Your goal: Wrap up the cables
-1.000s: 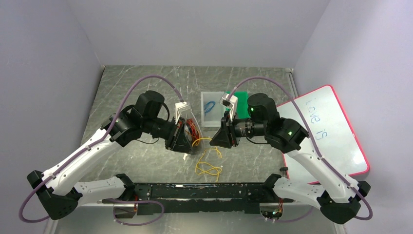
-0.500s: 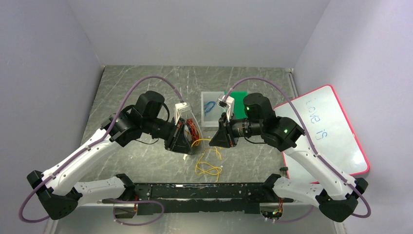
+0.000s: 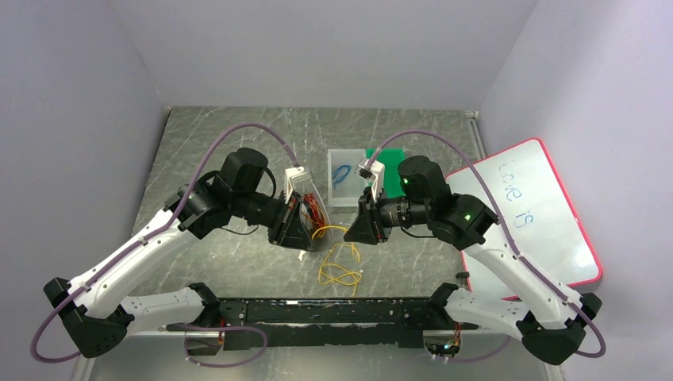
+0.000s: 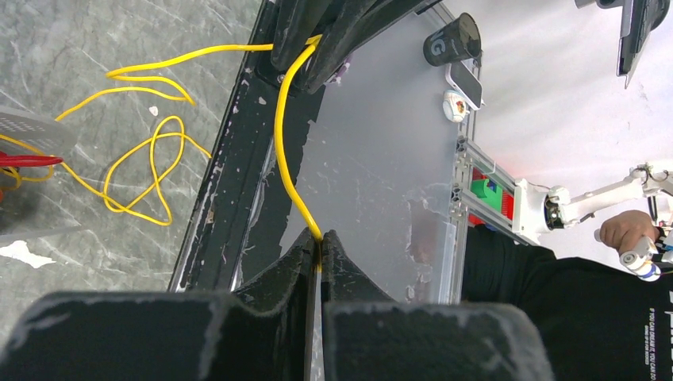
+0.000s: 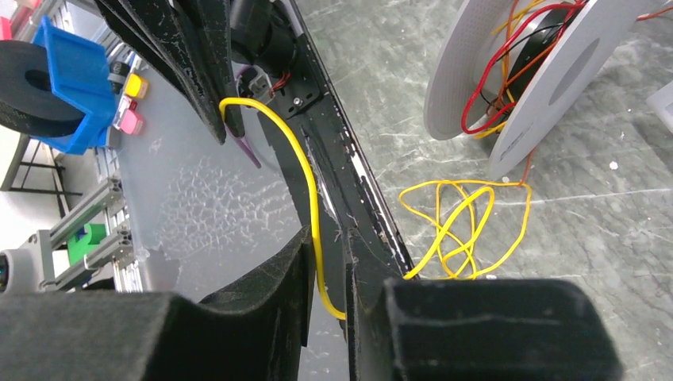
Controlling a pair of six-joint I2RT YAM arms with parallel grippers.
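Mid-wrap, left gripper [image 4: 321,238] pinched shut on the yellow cable [image 4: 278,135], right gripper [image 5: 327,238] narrowly parted around the same strand, seemingly unclamped, spare loops lying on the table [image 3: 238,135] beside the spool [image 5: 591,67]; next, slack to be drawn taut for winding.

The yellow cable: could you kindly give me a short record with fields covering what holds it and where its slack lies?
Cable: yellow cable, curving from one gripper to the other
Left: left gripper shut on it
Right: right gripper, jaws slightly apart, cable passing between
Slack: loose loops on the table
Nearby: white spool carrying red and orange wires
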